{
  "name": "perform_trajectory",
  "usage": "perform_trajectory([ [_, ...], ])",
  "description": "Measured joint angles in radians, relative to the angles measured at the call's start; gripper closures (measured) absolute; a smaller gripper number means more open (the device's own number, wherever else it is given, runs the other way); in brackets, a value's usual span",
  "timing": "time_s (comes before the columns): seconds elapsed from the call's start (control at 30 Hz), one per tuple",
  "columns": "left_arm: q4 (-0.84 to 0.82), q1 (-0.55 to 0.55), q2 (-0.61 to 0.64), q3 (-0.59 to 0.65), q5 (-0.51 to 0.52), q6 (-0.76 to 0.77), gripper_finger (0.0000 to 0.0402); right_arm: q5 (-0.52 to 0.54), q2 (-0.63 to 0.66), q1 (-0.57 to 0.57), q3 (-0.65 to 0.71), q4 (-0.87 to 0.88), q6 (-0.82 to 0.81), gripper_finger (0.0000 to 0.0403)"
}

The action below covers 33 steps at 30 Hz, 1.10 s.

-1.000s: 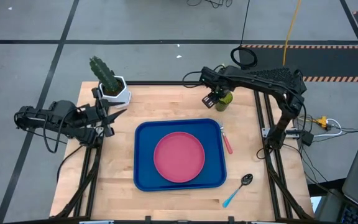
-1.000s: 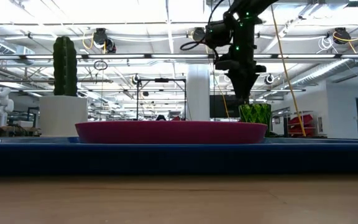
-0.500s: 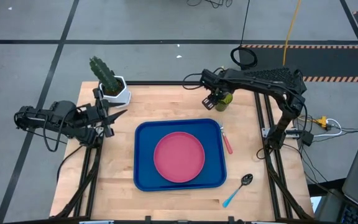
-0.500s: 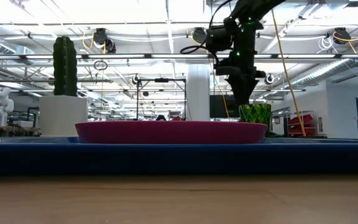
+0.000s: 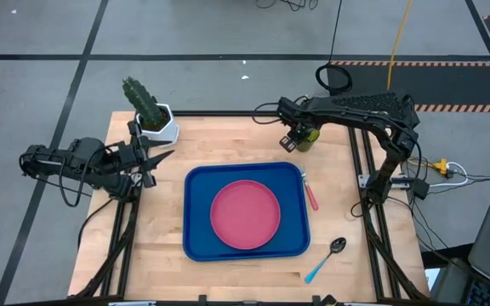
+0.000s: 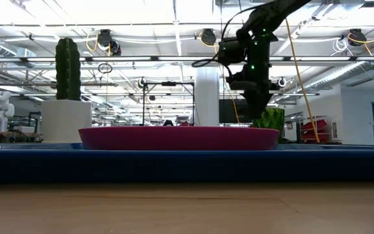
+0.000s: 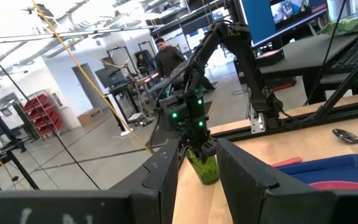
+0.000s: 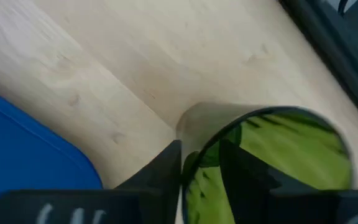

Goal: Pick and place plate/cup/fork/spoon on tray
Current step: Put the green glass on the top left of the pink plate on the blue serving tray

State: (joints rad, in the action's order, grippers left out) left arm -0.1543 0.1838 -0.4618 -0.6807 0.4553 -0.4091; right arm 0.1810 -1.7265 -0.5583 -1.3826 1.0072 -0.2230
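Observation:
The olive-green cup [image 5: 307, 138] stands on the wood at the table's far right, and also shows in the right wrist view [image 8: 291, 162]. My right gripper [image 5: 295, 136] is over its rim on the left side and closing on it. The pink-red plate [image 5: 245, 214] lies flat in the blue tray [image 5: 198, 242] at the table's middle. The pink-handled fork [image 5: 310, 194] lies on the wood along the tray's right rim. The blue-handled spoon [image 5: 325, 260] lies on the wood near the tray's near right corner. My left gripper [image 5: 154, 160] is open and empty at the table's left edge. My right gripper is closing on the cup's wall at its rim [image 8: 193, 163], on the side toward the tray. One finger [image 8: 247, 180] is inside the cup and one [image 8: 169, 168] is outside. The fingers come from above, slanting down. In the low view the cup [image 6: 270, 120] sits low behind the plate, slightly tilted.
A white hexagonal pot with a cactus [image 5: 155, 119] stands at the table's far left corner. Bare wood lies left of the tray and along the near edge. A person [image 7: 165, 59] stands in the room beyond the table.
My right gripper has gone a little toward the table's right edge and down onto the cup's rim. In the low view the cup's top now looks tipped and partly hidden behind the gripper.

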Motion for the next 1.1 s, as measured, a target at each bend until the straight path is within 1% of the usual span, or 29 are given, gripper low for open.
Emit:
perform_trajectory([
  [0.2, 0.000, 0.000, 0.000, 0.000, 0.000, -0.004, 0.0286, 0.001, 0.000, -0.003, 0.016, -0.033, 0.060, 0.0387],
  [0.23, 0.000, 0.000, 0.000, 0.000, 0.000, -0.005, 0.0286, 0.001, 0.000, -0.001, 0.016, -0.051, 0.078, 0.0394],
  [0.5, 0.000, 0.000, 0.000, 0.000, 0.001, -0.015, 0.0286, -0.004, 0.000, 0.055, 0.016, -0.192, 0.249, 0.0400],
  [0.7, 0.000, 0.000, 0.000, 0.000, 0.001, -0.024, 0.0286, -0.080, 0.000, 0.128, 0.014, -0.332, 0.343, 0.0402],
  [0.8, 0.000, 0.000, 0.000, 0.000, 0.001, -0.027, 0.0286, -0.079, 0.000, 0.170, -0.006, -0.355, 0.394, 0.0402],
  [0.97, 0.006, 0.000, 0.000, 0.000, 0.001, -0.028, 0.0286, -0.077, -0.007, 0.234, -0.070, -0.402, 0.476, 0.0402],
  [1.1, 0.034, 0.000, 0.000, 0.000, 0.001, -0.029, 0.0286, -0.077, -0.075, 0.262, -0.200, -0.386, 0.524, 0.0402],
])
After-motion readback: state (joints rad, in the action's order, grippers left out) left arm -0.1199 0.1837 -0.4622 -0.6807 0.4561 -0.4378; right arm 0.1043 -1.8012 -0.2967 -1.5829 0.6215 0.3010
